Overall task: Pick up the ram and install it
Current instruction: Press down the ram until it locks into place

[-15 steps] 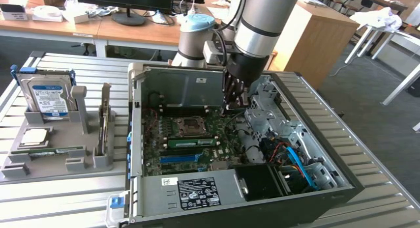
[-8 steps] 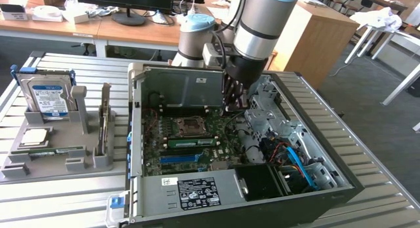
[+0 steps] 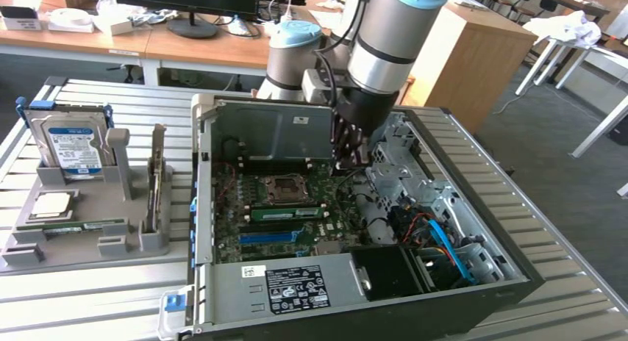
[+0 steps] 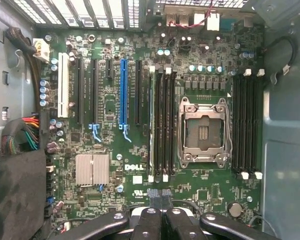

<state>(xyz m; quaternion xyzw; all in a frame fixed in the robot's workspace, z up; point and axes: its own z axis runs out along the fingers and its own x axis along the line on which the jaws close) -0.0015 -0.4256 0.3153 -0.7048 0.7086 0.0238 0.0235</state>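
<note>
Two green sticks fit the ram. Slotted ram [image 3: 284, 212] [image 4: 151, 125] stands on edge in a memory slot on the mobo [image 4: 110, 145]. It's in the slot of that bank furthest from the CPU socket [image 4: 204, 131], btwn the socket and the blue slot [image 4: 123, 92]. From the wrist view it's a thin pale line w/ white latches at both ends. Can't tell if it's fully seated.

Tray ram [image 3: 84, 225] lies flat in a groove along the edge of the grey tray [image 3: 98, 201] nearest the exterior camera. The tray sits nr the table [image 3: 88, 297] edge on the exterior view's left. Same tray: processor chip [image 3: 51, 203] just behind tray ram, HDD [image 3: 70, 146] upright at the back, expansion card [image 3: 155, 183] on edge at the side nearest the PC case [image 3: 201, 209].

Jaws are pressed together, pinching nothing. In the wrist view their tips hang over the mobo just past the end of the memory slots, in line w/ them.

The arm [image 3: 387, 54] reaches down into the open case, which lies on its side mid-table. PSU [image 3: 294, 286] fills the case's near corner.
</note>
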